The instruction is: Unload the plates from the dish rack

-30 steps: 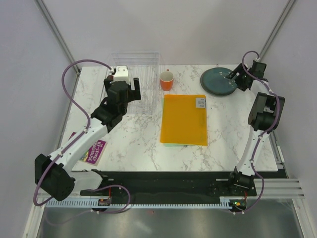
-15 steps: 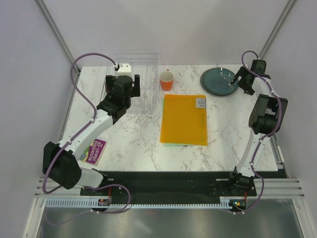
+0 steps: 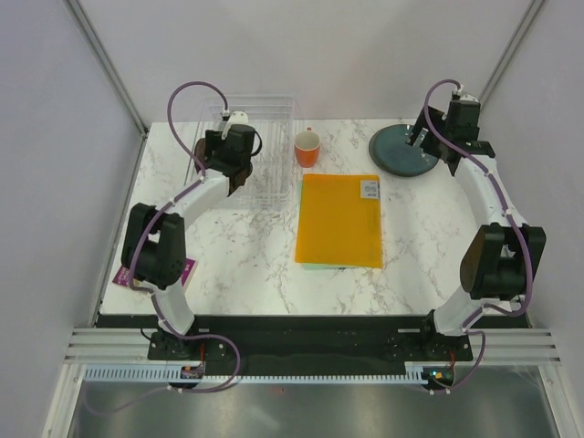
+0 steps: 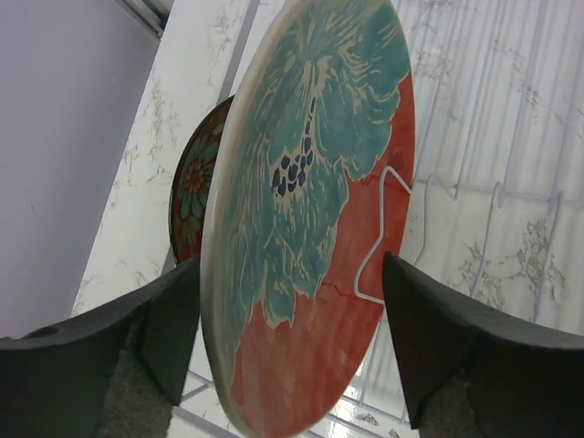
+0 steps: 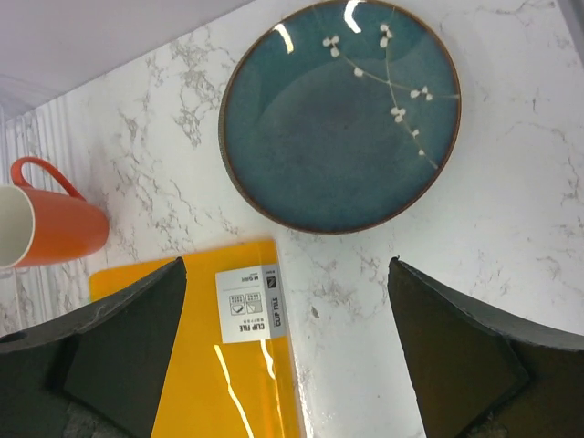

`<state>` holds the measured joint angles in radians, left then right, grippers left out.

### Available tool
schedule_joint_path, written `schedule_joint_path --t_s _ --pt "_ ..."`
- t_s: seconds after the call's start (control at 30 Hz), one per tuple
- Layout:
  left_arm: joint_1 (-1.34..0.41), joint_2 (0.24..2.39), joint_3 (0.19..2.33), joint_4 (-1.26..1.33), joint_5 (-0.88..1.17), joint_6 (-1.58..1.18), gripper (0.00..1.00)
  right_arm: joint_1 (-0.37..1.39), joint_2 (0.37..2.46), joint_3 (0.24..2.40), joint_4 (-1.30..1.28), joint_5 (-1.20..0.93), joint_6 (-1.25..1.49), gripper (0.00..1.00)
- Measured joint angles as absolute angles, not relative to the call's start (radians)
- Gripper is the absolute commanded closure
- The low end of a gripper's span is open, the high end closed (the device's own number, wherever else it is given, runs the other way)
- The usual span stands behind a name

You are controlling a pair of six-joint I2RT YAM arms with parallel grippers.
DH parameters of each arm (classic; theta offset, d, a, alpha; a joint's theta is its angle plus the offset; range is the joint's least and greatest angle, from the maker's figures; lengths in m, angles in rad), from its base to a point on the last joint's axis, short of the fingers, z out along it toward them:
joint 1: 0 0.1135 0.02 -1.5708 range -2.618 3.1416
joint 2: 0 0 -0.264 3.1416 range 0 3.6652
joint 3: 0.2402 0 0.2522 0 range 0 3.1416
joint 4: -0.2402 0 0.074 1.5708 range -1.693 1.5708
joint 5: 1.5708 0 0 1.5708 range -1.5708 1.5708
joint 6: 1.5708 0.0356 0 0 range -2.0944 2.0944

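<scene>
On the marbled worktop (image 3: 246, 255), the clear dish rack (image 3: 278, 128) holds an upright red-and-teal plate (image 4: 310, 182) straddled by the left hand (image 4: 292, 339), open wide and gripping nothing, while the right hand (image 5: 287, 356) hangs open and empty over the flat teal plate (image 5: 339, 114); next, I judge, comes closing on the rim and lifting straight up.

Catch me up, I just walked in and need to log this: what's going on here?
The job is unloading plates from a clear dish rack. The left gripper, jaws open, straddles an upright red plate with a teal pattern in the rack; a dark floral plate stands behind it. The right gripper hovers open over a teal plate lying flat on the table.
</scene>
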<state>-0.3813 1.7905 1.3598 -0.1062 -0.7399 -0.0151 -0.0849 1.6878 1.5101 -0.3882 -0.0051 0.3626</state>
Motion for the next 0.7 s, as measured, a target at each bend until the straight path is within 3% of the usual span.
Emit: schedule_joint_path --t_s 0.17,0.2,0.3,0.7 --pt "-0.366 1.826 1.381 -0.101 -0.762 0.004 0.54 -0.075 1.655 1.429 -0.381 -0.003 0.357 0.03" --pt "-0.363 1.826 1.383 -0.097 -0.765 0.006 0.75 -0.076 1.655 1.418 -0.381 -0.003 0.354 0.05" --pt "-0.355 1.825 1.389 -0.083 -0.765 0.008 0.98 -0.079 1.654 1.394 -0.382 -0.006 0.351 0.05" --pt "-0.367 1.824 1.398 -0.081 -0.756 0.023 0.98 -0.08 1.616 1.34 -0.379 -0.03 0.351 0.05"
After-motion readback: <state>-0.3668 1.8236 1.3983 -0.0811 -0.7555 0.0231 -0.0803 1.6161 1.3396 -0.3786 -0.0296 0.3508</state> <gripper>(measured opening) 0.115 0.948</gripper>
